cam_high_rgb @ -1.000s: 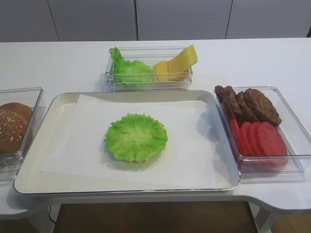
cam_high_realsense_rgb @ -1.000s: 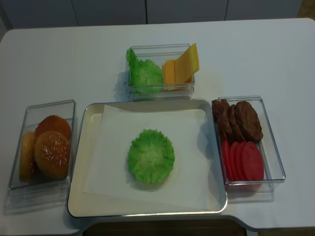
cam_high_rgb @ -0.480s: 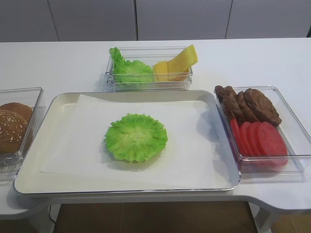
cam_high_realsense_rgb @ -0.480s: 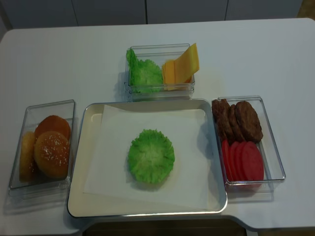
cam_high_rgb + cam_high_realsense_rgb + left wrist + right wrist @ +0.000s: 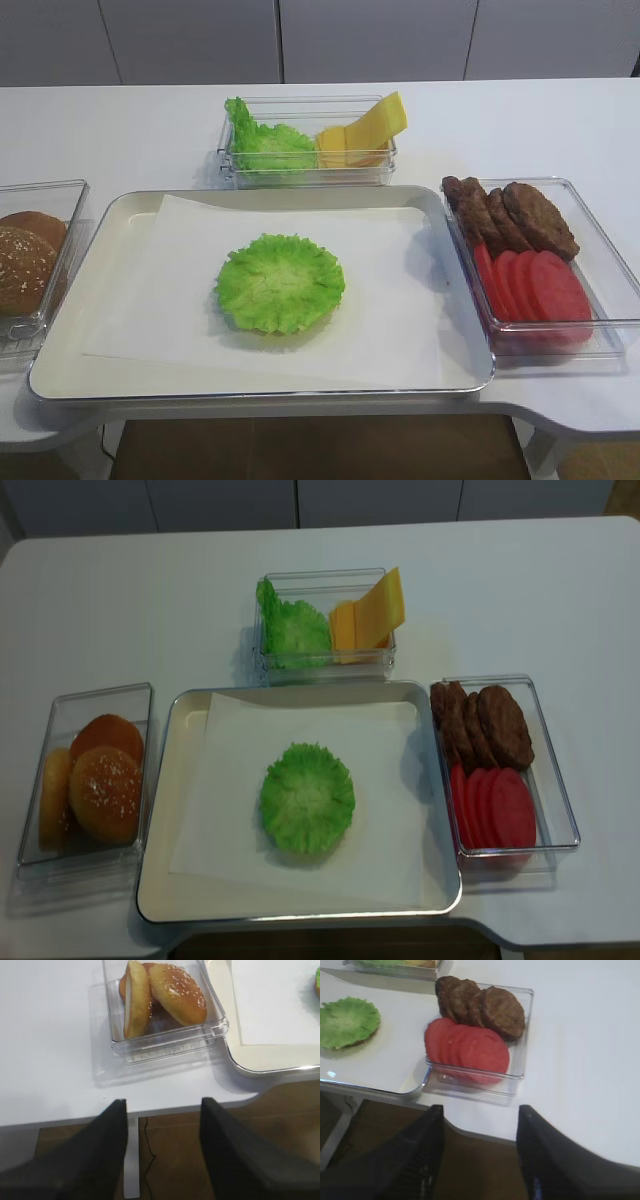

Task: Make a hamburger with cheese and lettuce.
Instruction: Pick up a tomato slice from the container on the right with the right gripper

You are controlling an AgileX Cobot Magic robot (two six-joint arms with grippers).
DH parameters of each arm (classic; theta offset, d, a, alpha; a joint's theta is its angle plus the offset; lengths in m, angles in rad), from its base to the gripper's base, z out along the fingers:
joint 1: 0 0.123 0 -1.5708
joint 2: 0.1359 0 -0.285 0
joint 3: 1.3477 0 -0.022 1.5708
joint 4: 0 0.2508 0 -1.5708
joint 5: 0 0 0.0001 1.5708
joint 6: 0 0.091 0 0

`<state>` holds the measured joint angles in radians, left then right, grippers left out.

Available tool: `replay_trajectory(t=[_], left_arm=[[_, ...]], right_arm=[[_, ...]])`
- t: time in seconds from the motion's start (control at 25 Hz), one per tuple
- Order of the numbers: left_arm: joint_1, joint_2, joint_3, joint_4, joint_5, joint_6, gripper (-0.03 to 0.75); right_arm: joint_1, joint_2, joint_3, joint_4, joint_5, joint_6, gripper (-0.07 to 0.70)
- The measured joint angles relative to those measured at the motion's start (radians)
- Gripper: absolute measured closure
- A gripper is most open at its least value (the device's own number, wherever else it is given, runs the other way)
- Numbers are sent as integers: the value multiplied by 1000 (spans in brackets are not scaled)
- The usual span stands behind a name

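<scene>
The buns [image 5: 95, 785] wait in a clear box on the left, near the left gripper [image 5: 162, 1152], whose jaws hang spread and empty. On the tray [image 5: 160, 880], the hamburger [image 5: 307, 800] shows only lettuce, centred where both arms could reach. Behind it the cheese [image 5: 370, 615] leans in its bin. The right gripper [image 5: 480, 1157], likewise apart and empty, hovers by the tomato slices [image 5: 467, 1050].

The lettuce [image 5: 307, 800] lay on paper [image 5: 232, 780] in the tray [image 5: 155, 810] at the counter's [image 5: 150, 600] front. Behind the tray, a box [image 5: 322, 576] held cheese [image 5: 372, 615]. Buns [image 5: 100, 785] sat in a box to its left; patties [image 5: 492, 725] behind tomato slices [image 5: 498, 808] to its right.
</scene>
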<state>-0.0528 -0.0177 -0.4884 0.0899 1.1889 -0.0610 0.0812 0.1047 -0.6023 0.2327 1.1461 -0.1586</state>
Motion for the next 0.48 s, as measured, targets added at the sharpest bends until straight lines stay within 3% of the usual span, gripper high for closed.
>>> replay_trajectory(t=[0.32, 0.48], left_arm=[[0, 0, 0, 0, 0, 0, 363], [0, 0, 0, 0, 0, 0, 363]], right_arm=[[0, 54, -13, 177, -129, -25, 259], [0, 114, -20, 211, -123, -109, 259]])
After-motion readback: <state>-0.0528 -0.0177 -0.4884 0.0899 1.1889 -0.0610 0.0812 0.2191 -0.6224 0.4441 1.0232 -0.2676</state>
